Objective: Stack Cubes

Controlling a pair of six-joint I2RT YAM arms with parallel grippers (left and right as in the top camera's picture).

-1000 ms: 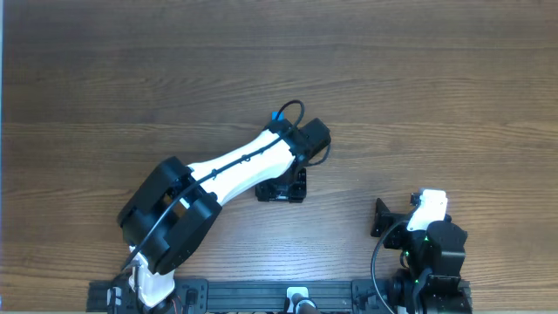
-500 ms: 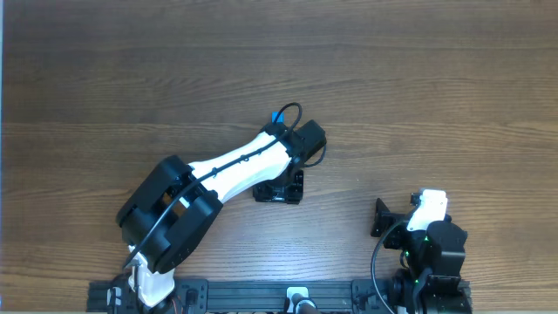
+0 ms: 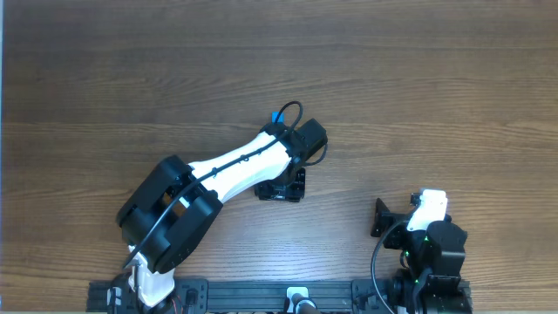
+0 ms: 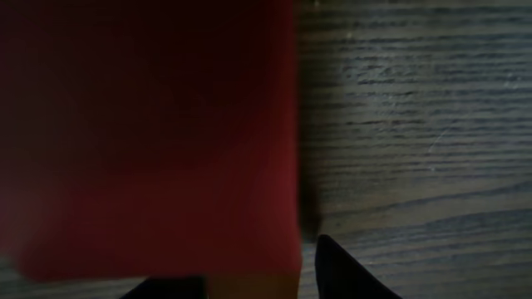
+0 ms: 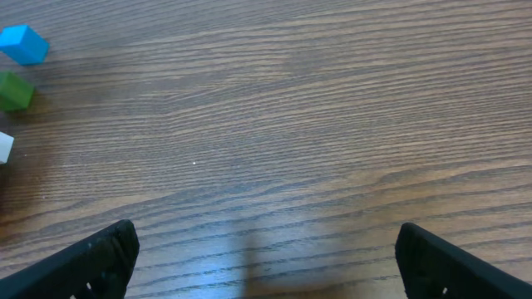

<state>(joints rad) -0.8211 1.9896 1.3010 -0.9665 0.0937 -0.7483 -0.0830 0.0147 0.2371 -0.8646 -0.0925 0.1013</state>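
- Red cube (image 4: 150, 133) looms close in the left wrist view, cut off at the edges, raised above the wooden surface (image 3: 436, 87). From above, covered by the left arm's wrist.
- Left gripper (image 3: 281, 185) down low near the middle of the surface, right at the red cube. Cannot tell whether closed on it or only beside it.
- Left arm stretched up and rightward from its base, white forearm slanted, wrist tipped downward.
- Blue cube (image 5: 23, 43) and green cube (image 5: 12, 90) near each other, not touching, well apart from the right gripper (image 5: 266, 266). Green one clipped by the frame edge.
- White piece (image 5: 4, 148) near the green cube, mostly cut off. Cannot tell what.
- Right gripper spread wide, holding nothing, bare wood beneath. Right arm folded back by its base.
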